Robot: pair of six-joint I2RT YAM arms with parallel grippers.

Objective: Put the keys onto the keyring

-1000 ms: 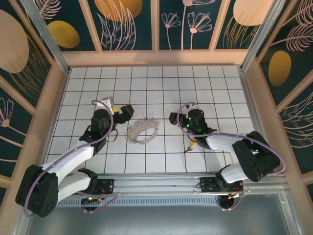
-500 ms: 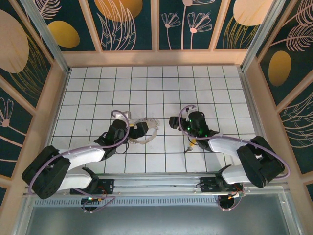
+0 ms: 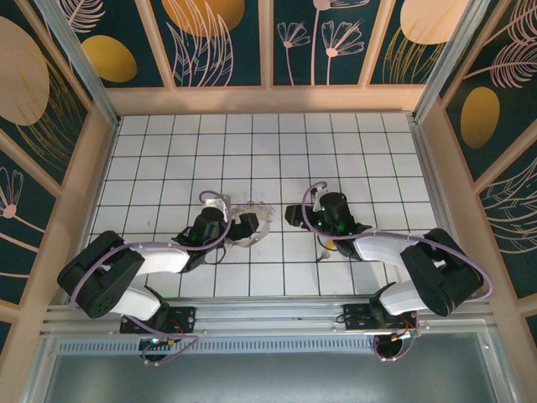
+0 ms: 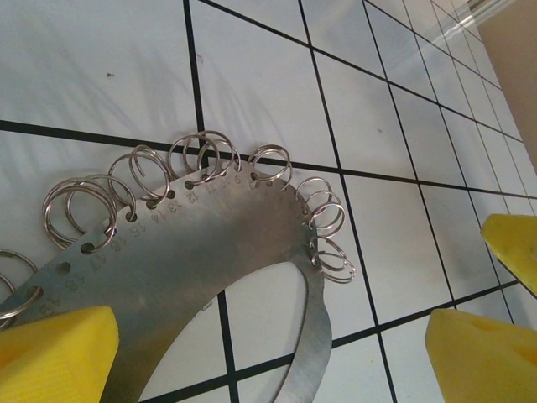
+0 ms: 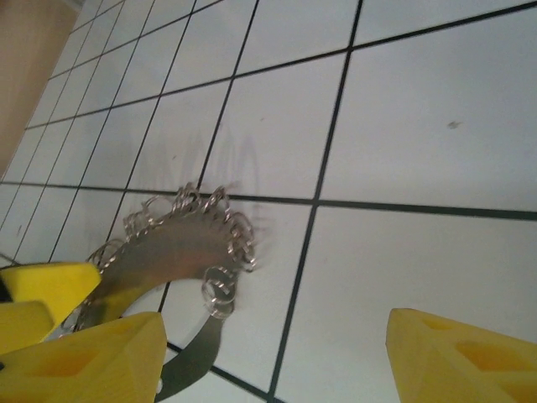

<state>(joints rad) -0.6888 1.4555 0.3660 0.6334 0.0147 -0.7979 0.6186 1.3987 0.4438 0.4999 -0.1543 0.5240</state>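
The jaws of the left gripper (image 4: 268, 357) stand wide, and the keyring (image 4: 235, 243) lies flat between them. Its grey plate, fringed with small split rings (image 4: 210, 155), reaches in from the left-hand finger toward the middle of the gap. The jaws of the right gripper (image 5: 277, 361) are also apart, with little between them but bare tiled floor (image 5: 403, 168) and the edge of the keyring. The keyring (image 5: 168, 252) sits ahead of them and off to their left.

Over the last second the left gripper (image 3: 249, 225) has swung in from well clear of the keyring (image 3: 260, 214) and now brackets its near edge. The right gripper (image 3: 294, 215) has only edged a little toward the ring. The key (image 3: 328, 247) has not moved: it lies on the floor behind the right jaws, beside that arm's forearm, untouched.

This suggests the left arm is about to pin or lift the ring, which should steady it for threading. The key has yet to be picked up, so the task is at an early stage. The right jaws point away from the key and would have to back up to reach it.
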